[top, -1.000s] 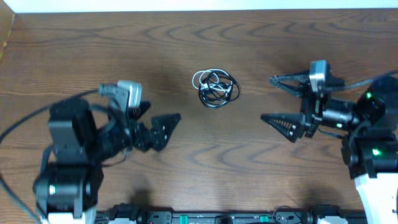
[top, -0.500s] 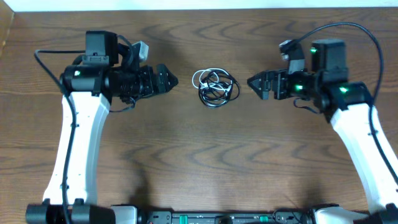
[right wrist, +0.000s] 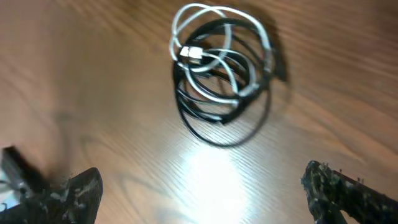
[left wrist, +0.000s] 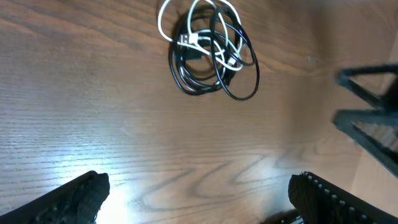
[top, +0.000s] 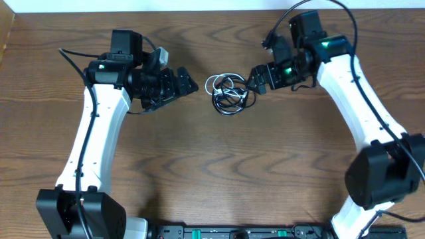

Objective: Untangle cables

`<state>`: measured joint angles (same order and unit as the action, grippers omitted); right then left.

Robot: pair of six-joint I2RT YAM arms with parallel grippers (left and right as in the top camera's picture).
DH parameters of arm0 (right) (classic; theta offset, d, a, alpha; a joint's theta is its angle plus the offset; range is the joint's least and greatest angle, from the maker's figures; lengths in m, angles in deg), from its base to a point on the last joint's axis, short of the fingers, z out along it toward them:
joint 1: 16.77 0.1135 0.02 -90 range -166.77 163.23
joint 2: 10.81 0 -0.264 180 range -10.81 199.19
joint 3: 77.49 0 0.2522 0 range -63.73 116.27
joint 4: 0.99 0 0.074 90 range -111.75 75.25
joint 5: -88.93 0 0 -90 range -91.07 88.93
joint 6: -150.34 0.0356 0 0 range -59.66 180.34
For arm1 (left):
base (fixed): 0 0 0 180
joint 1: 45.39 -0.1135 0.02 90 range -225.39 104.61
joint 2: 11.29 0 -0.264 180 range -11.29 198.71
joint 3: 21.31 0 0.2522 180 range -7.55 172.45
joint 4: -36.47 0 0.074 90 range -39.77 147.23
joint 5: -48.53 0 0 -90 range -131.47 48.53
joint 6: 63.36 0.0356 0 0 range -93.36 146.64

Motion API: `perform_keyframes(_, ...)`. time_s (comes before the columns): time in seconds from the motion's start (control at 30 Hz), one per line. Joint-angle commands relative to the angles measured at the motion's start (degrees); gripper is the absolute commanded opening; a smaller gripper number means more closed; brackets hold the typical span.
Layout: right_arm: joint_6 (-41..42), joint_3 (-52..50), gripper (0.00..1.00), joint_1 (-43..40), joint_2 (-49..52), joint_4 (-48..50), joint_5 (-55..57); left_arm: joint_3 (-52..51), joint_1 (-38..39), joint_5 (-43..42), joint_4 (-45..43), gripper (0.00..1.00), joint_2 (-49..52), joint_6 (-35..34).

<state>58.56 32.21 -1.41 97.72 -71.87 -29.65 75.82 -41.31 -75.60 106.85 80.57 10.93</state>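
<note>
Three cables (top: 230, 93) lie tangled in one clump top-center of overhead frame, none freed yet; my L gripper (top: 188, 79) & R gripper (top: 256, 80) flank it, both wide, empty.

You are looking at a dark wood-grain table (top: 199, 166); the cables (top: 230, 93) are lying tangled in its upper centre.

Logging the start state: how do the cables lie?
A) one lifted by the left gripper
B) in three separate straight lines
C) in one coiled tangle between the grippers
C: the cables form one coiled bundle, with the left gripper and right gripper open on either side.
</note>
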Motion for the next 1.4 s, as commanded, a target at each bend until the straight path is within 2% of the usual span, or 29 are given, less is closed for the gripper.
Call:
perform_keyframes(0.0, -1.5, 1.1, 0.99, 1.0, 2.6, 3.1, -5.4, -1.3, 0.6, 0.4, 0.3, 0.98, 0.4, -0.5)
perform_keyframes(0.37, -1.0, 1.1, 0.99, 4.4, 9.5, 13.3, 0.7, -1.7, 0.6, 0.4, 0.3, 0.98, 0.4, -0.5)
perform_keyframes(0.43, -1.0, 1.1, 0.95, 5.2, 9.7, 14.2, 3.0, -1.7, 0.6, 0.4, 0.3, 0.98, 0.4, -0.5)
perform_keyframes(0.47, -0.9, 1.0, 0.9, 6.1, 10.0, 14.5, 5.4, -1.7, 0.6, 0.4, 0.3, 0.97, 0.4, -0.5)
perform_keyframes(0.5, -0.8, 1.0, 0.77, 6.8, 10.3, 14.6, 6.3, -1.7, 0.6, 0.4, 0.3, 0.98, 0.4, -0.5)
perform_keyframes(0.53, -0.8, 1.0, 0.73, 7.4, 10.6, 14.8, 6.4, -1.7, 0.6, 0.4, 0.3, 0.98, 0.4, -0.5)
perform_keyframes(0.67, -0.8, 1.0, 0.8, 9.9, 11.6, 16.0, 8.9, -1.7, 0.6, 0.4, 0.3, 0.98, 0.4, -0.5)
perform_keyframes(0.83, 1.0, 1.0, 0.65, 11.7, 13.4, 16.9, 15.6, -1.7, 0.6, 0.4, 0.3, 0.98, 0.4, -0.5)
perform_keyframes(0.93, 1.1, 1.0, 0.65, 11.7, 13.7, 16.6, 21.3, -1.7, 0.6, 0.4, 0.3, 0.97, 0.4, -0.5)
perform_keyframes(1.03, 0.8, 1.0, 0.66, 11.6, 13.7, 16.9, 22.3, -1.7, 0.6, 0.4, 0.3, 0.98, 0.4, -0.5)
perform_keyframes(1.13, -1.8, 0.9, 0.52, 11.6, 13.7, 16.2, 22.2, -1.7, 0.6, 0.4, 0.3, 0.98, 0.4, -0.5)
perform_keyframes(1.33, -3.2, -0.1, 0.52, 11.6, 13.7, 15.1, 21.8, -1.7, 0.6, 0.4, 0.3, 0.98, 0.4, -0.5)
perform_keyframes(1.37, -3.2, -0.1, 0.48, 11.6, 13.7, 15.1, 21.6, -1.7, 0.6, 0.3, 0.3, 0.98, 0.4, -0.5)
